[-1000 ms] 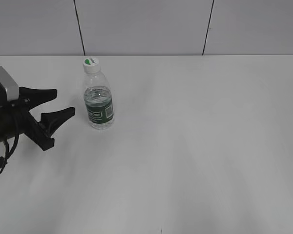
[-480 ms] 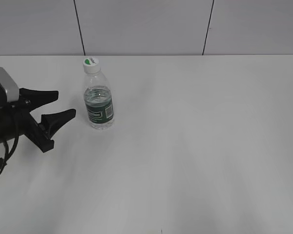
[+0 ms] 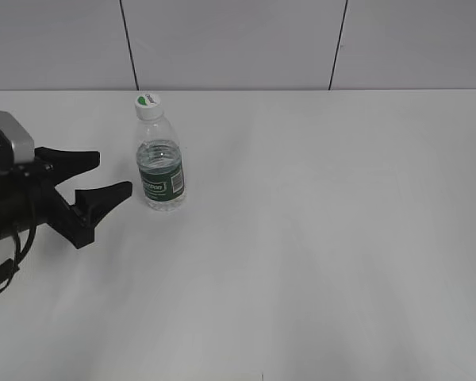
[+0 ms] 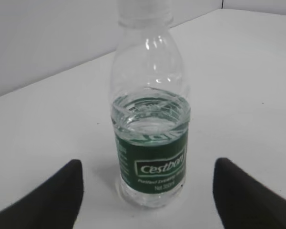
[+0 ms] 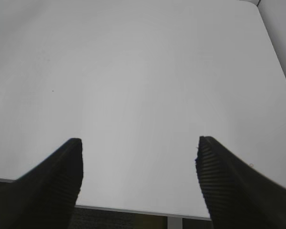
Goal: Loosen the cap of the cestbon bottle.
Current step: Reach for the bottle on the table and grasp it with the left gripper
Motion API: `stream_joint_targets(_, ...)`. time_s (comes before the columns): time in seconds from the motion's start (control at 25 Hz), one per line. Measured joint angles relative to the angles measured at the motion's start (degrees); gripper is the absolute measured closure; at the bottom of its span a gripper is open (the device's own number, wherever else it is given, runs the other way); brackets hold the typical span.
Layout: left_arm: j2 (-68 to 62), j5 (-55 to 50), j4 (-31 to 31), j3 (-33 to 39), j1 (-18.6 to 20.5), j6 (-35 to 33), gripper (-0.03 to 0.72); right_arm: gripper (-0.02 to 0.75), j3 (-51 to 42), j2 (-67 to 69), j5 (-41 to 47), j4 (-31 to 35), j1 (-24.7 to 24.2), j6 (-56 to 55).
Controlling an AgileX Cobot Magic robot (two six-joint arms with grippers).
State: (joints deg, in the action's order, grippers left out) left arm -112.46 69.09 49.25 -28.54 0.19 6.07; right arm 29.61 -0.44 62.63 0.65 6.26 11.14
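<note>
At the far left of the exterior view, the left gripper [image 3: 111, 175], black with two pointed fingers, reaches in low over the white table [image 3: 317, 238] with its jaws spread wide and nothing between them; its tips point right and stop just short of the bottle without touching it. Just beside it stands the cestbon bottle [image 3: 160, 167], a small clear plastic bottle, upright on the table near the back edge and partly filled with water up to the top of its dark green label band. Its small round white screw cap [image 3: 147, 105], with a green mark on top, sits on the neck. The right gripper [image 5: 139, 183], seen only from its own wrist camera, hangs over bare table with its dark ribbed fingers [image 5: 219, 176] spread wide and empty.
</note>
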Motion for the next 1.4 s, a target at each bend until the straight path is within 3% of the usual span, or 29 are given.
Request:
stream_joint_targets(0.64,-10.48,0.12,-6.22,-6.3,-6.26,0.02,0.152,0.173,0.0,0.0,0.0,0.0,0.0,0.0)
stream_joint_targets(1.4,-17.13,0.1,-8.61,-16.27,-9.07,4.61,0.152,0.173,0.0,0.0,0.0,0.0,0.0,-0.06)
